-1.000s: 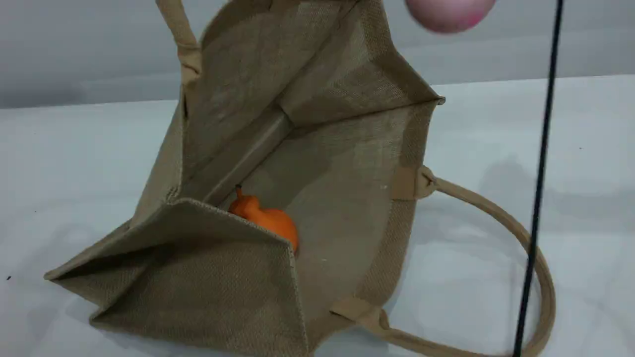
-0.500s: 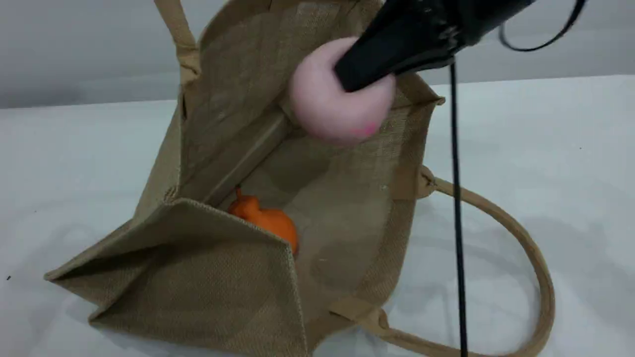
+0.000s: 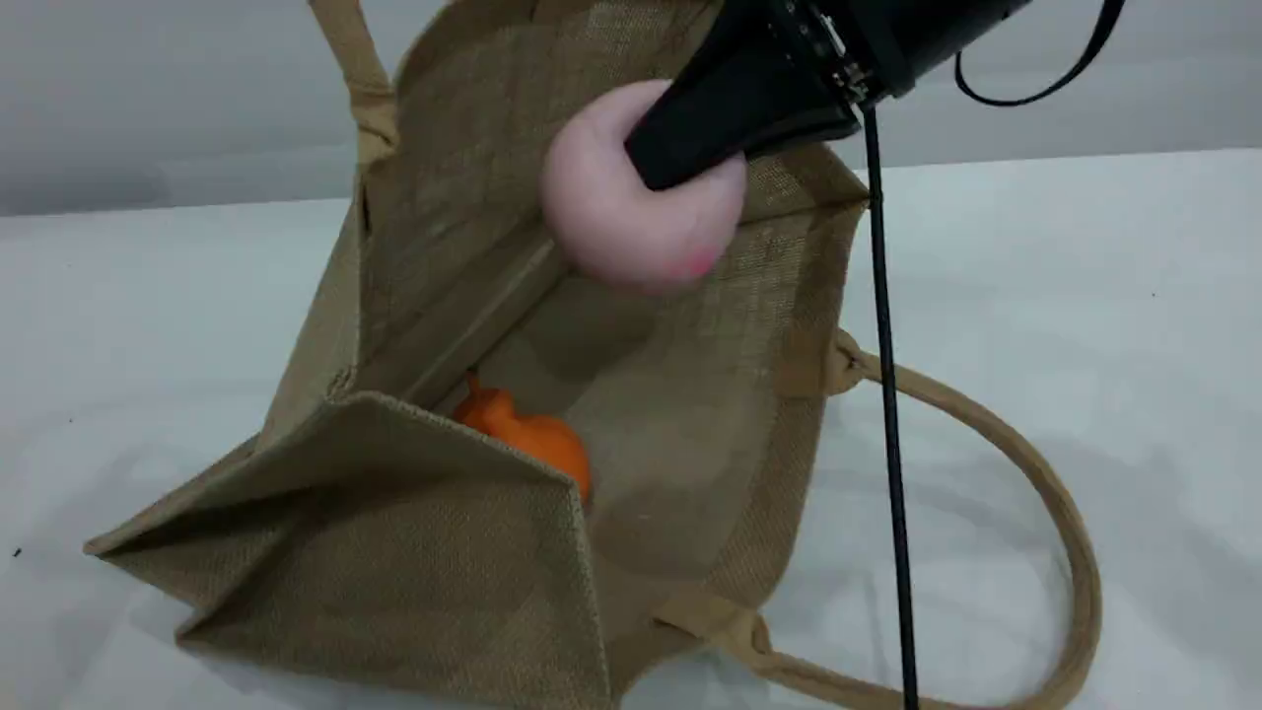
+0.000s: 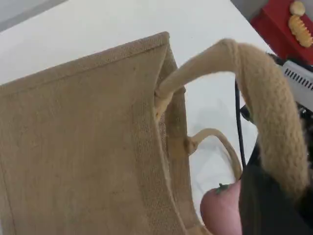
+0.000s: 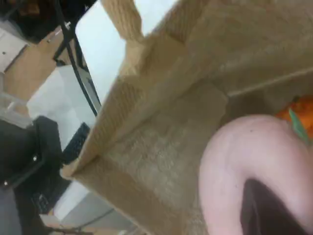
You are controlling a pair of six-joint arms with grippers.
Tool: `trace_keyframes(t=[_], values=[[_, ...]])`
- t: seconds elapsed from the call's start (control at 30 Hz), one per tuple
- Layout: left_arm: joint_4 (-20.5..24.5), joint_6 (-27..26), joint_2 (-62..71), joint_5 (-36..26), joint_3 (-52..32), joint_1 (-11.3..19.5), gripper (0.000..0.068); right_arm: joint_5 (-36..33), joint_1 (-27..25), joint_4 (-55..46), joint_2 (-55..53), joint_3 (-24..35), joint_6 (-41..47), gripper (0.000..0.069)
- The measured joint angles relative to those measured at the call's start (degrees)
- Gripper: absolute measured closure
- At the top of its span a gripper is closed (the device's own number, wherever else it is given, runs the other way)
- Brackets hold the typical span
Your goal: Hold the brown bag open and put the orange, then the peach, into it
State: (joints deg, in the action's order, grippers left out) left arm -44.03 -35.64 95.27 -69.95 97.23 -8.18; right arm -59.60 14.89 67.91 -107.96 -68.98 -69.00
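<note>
The brown bag [image 3: 680, 394] lies tilted on the table with its mouth wide open toward the camera. Its upper handle [image 3: 355, 59] runs taut off the top edge, and in the left wrist view this handle [image 4: 274, 122] arches right in front of the lens, held by my left gripper, which is shut on it. The orange [image 3: 532, 444] rests deep inside the bag. My right gripper [image 3: 690, 148] is shut on the peach [image 3: 621, 217] and hangs at the bag's mouth, above the inner wall. The right wrist view shows the peach [image 5: 249, 166] close up and the orange [image 5: 299, 111] beyond it.
The bag's lower handle [image 3: 1045, 503] loops flat on the white table [image 3: 1134, 296] to the right. A black cable [image 3: 887, 414] hangs from the right arm across that loop. A red box [image 4: 281, 24] stands beyond the table's edge.
My right gripper came down from the top right with the peach and moved left to the bag's mouth. The bag, the orange and the held handle stayed put.
</note>
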Motion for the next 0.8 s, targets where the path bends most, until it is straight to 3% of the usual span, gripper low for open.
trace_keyframes(t=[0.17, 0.6, 0.8], values=[[-2.49, -0.04, 0.0, 0.0, 0.0, 0.0, 0.0595, 0.14, 0.0, -2.34, 0.0, 0.0, 0.91, 0.0669], [-2.54, -0.06, 0.0, 0.0, 0.0, 0.05, 0.0595, 8.68, 0.24, 1.63, -0.05, 0.0, 2.59, 0.0669], [-2.54, -0.06, 0.0, 0.0, 0.0, 0.05, 0.0595, 16.0, 4.75, 4.88, -2.06, 0.0, 0.84, 0.0669]])
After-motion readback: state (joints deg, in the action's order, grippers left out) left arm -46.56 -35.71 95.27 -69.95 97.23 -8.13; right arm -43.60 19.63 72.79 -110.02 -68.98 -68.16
